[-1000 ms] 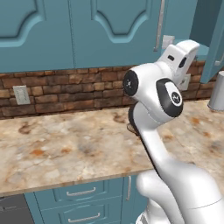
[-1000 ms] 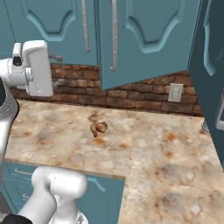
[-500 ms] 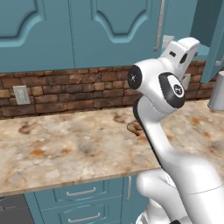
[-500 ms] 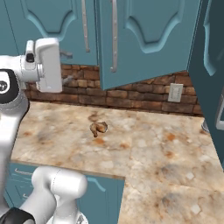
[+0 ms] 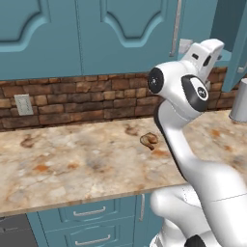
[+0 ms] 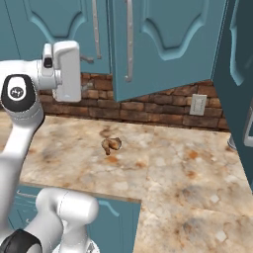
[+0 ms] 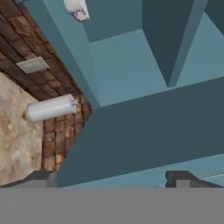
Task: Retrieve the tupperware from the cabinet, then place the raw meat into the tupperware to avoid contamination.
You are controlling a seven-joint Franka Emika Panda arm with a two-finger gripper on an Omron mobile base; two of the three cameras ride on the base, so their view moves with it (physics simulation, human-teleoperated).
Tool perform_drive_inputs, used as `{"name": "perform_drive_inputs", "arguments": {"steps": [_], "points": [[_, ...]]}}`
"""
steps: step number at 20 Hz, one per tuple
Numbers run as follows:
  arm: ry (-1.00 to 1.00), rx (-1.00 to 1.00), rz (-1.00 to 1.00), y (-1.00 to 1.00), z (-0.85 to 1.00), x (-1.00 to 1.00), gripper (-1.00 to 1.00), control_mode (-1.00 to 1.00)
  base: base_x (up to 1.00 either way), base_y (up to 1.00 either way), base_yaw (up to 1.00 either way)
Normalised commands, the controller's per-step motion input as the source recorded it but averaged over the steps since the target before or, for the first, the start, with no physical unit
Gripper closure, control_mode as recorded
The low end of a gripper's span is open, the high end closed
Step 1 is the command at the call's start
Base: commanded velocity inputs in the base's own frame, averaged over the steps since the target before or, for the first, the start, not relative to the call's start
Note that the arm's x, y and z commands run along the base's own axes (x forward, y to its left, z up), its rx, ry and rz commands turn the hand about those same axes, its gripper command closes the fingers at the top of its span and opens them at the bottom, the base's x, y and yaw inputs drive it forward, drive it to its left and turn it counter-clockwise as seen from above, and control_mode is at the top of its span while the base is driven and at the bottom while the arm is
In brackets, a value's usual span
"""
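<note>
Flat, even rendered light, no visible source; marble counter (image 5: 72, 164) bright, no glare; soft shadow under the cabinet (image 7: 131, 135) underside, darker inside; base views sharp; hand view coarser, slightly soft, tilted; no edge distortion.

The left base view looks from behind the arm, on its left, forward and down at the marble counter (image 5: 72, 164) and brick wall (image 5: 87, 99). The right base view sees the same counter (image 6: 188, 173) from the other side. The hand view is in front of the cabinet (image 7: 144, 131), strongly rolled
</note>
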Motion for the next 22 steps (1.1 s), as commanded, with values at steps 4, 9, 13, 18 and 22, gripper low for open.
{"name": "perform_drive_inputs", "arguments": {"steps": [4, 9, 13, 18, 22], "points": [[0.0, 0.0, 0.0, -0.22, -0.01, 0.18, -1.0, -1.0, 0.0, 0.0, 0.0], [0.0, 0.0, -0.01, -0.2, -0.07, 0.22, -1.0, -1.0, 0.0, 0.0, 0.0], [0.0, 0.0, -0.01, -0.22, -0.06, 0.22, -1.0, -1.0, 0.0, 0.0, 0.0], [0.0, 0.0, -0.03, -0.26, -0.01, 0.07, -1.0, -1.0, 0.0, 0.0, 0.0], [0.0, 0.0, -0.05, -0.25, 0.0, 0.01, -1.0, -1.0, 0.0, 0.0, 0.0]]}}
